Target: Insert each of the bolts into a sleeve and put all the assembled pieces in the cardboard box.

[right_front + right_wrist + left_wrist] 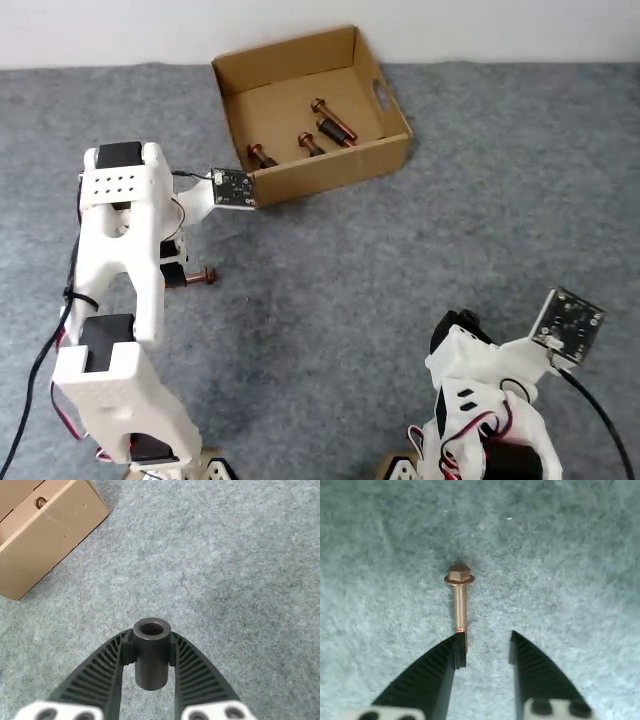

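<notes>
With the right pincer (150, 645) clamped on the sleeve (151, 666), I judged my open, empty left pincer (487, 640) needed centring across the bolt (460, 605) before closing.

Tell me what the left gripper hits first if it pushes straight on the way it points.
Probably the copper-coloured hex-head bolt: its shank end lies right at one of the left gripper's open fingers. Depth is unclear; otherwise the grey carpet.

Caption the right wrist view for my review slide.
Right gripper shut on a dark sleeve, bore facing the camera, over grey carpet; cardboard box nearby.
</notes>
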